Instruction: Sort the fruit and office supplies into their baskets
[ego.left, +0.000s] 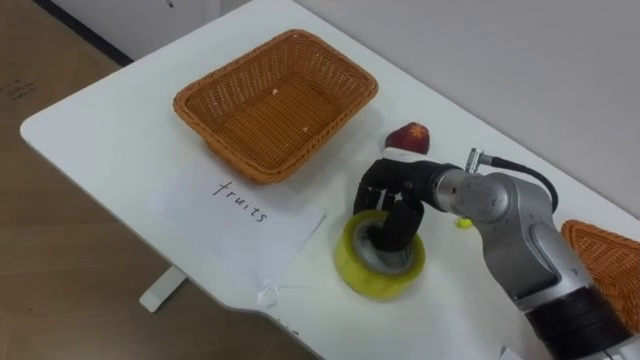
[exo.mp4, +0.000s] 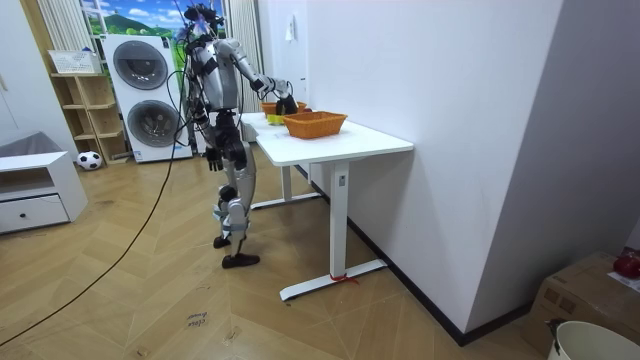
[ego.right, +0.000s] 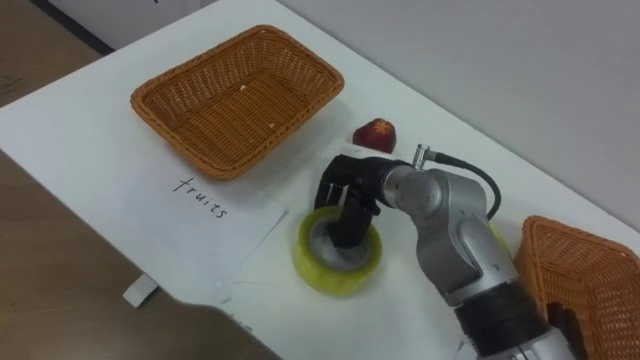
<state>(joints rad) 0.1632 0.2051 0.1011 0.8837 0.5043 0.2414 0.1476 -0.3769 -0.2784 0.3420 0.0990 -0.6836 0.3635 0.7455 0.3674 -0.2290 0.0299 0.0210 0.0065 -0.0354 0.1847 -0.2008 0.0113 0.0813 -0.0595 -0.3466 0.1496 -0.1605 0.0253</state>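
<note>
My right hand (ego.left: 395, 195) is directly over the yellow tape roll (ego.left: 356, 272). The roll lies flat on the white desk (ego.left: 100, 130). My fingers (ego.right: 350, 222) point downward and only the thumb goes into the grey hole in the middle of the roll, so its tip is hidden inside it; the other fingers are outside the roll, behind its far wall. I cannot tell whether the thumb presses against the inner wall or only stands in the hole. The back of the hand is a little higher than the roll and leans toward its far side.

I give the other places from the large wicker basket (ego.left: 225, 148). The tape roll lies near this basket, off its right corner and on the side nearer to me; the two do not touch. A sheet of paper (ego.left: 240, 215) with handwriting lies just beside the basket's front wall, and the roll is just beside the right corner of this sheet. A small red fruit (ego.left: 408, 136) lies on the desk to the right of the basket, near it but apart, and just behind my hand. A second wicker basket (ego.right: 575, 260) stands well apart from the first one, further to the right, beside my forearm.

In the room view I stand at the desk with the right arm stretched over it. My left hand (exo.mp4: 213, 160) hangs at my hip.
</note>
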